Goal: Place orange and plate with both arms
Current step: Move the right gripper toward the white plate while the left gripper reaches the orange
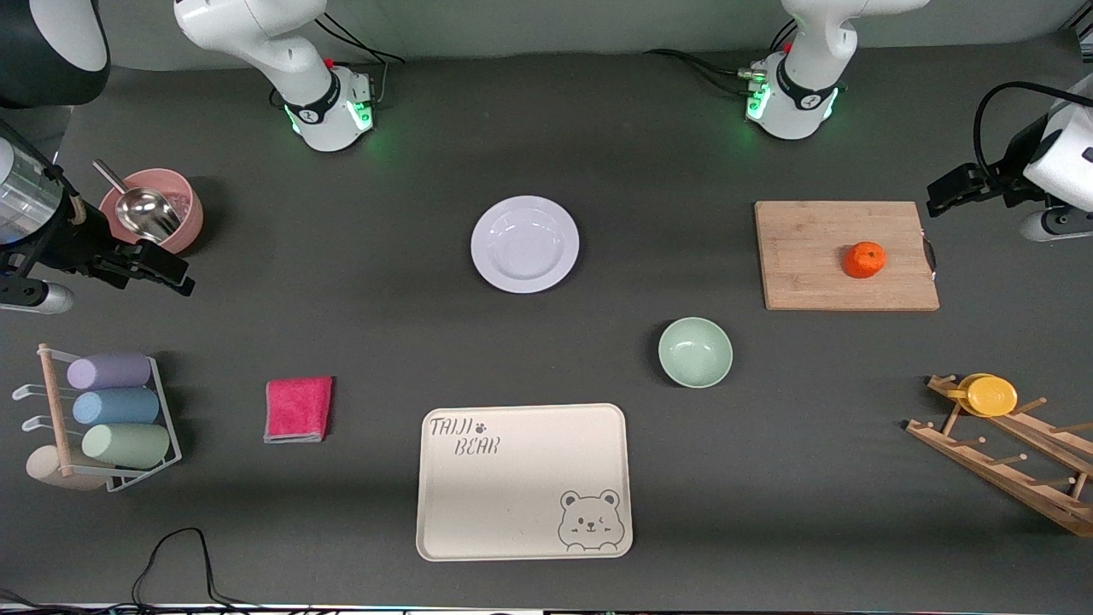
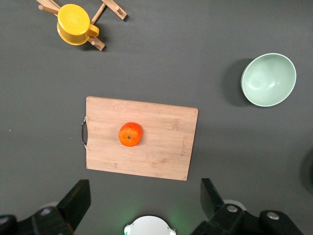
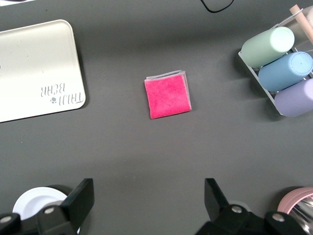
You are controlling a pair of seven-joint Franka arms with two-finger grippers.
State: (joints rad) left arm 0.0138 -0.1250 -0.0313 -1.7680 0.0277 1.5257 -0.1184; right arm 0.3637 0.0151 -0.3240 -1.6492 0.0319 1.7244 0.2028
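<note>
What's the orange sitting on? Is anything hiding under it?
The orange sits on a wooden cutting board, alone and away from the edges. The board lies flat on the dark table. The patch of board right beneath the orange is covered, so that cannot be seen.

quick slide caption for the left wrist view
Open left gripper above an orange on a wooden cutting board, green bowl nearby.

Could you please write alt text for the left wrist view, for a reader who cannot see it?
An orange sits on a wooden cutting board on a dark table, with the open left gripper hanging above. A mint-green bowl and a yellow cup on a wooden rack lie nearby.
</note>
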